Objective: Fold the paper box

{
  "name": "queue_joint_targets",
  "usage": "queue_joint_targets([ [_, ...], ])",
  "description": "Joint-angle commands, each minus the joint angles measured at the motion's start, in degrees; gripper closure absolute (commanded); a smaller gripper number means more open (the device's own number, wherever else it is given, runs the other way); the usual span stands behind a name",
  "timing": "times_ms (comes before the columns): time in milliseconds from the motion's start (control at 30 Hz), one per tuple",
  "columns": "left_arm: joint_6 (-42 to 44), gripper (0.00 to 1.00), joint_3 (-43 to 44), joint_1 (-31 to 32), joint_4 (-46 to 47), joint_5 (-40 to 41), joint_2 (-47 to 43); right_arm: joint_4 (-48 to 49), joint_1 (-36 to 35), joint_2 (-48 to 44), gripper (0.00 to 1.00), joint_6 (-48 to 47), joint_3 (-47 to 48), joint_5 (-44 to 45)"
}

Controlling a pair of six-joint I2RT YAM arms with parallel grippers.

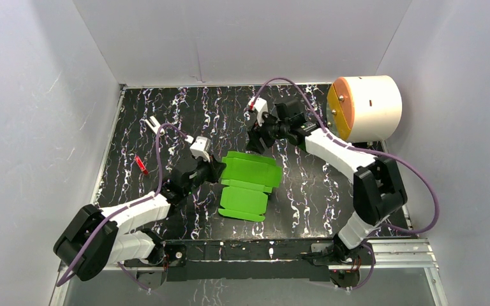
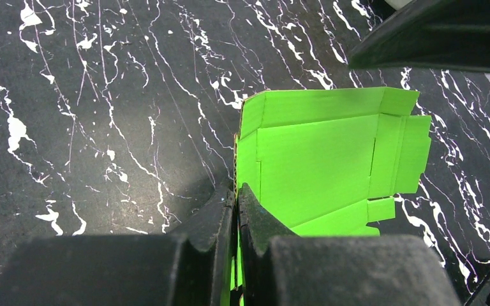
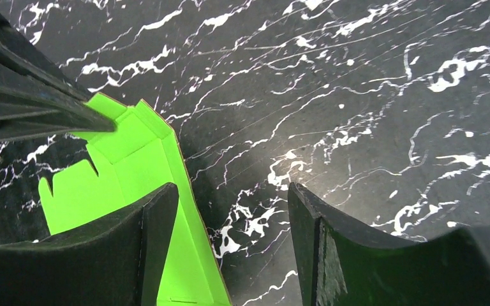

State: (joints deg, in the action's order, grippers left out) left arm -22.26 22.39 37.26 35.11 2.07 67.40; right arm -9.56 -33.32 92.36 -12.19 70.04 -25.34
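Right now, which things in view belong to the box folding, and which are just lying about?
In the job: paper box; left jaws clamped on its edge; right jaws open near its far edge.
Lying about: white cylinder; small red item; small white item.

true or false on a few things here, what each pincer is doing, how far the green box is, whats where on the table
1. The left pincer is shut on an edge of the paper box. True.
2. The right pincer is clamped on the paper box. False: its jaws stand apart and grip nothing, with the card beside one finger.
3. The paper box is folded into a closed box. False: it is an open sheet with some flaps raised.
4. A white cylinder with an orange face sits at the far right of the table. True.
5. The small red item lies on the paper box. False: it lies on the table to the left, apart from the card.
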Motion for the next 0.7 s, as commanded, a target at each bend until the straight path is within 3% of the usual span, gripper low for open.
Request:
queue_joint_targets([
  [0,1.44,0.99,0.06,-0.17,3.34,-1.05,-2.22,-2.77,0.41,2.17,0.29,-4.74,4.07,-8.85],
  [400,1.6,1.0,-0.84,-0.87,5.18,-1.52,-1.21,-8.36,0.62,7.31,0.42,-8.99,5.86,-13.56],
  [500,1.63,1.0,-0.94,-1.03,5.27,-1.54,-1.23,-10.26,0.71,8.11,0.54,-10.0,6.9,-14.64],
  [667,1.29,0.99,-1.12,-1.71,5.03,-0.74,-0.41,-13.6,0.76,9.22,0.84,-12.63,8.85,-16.5],
])
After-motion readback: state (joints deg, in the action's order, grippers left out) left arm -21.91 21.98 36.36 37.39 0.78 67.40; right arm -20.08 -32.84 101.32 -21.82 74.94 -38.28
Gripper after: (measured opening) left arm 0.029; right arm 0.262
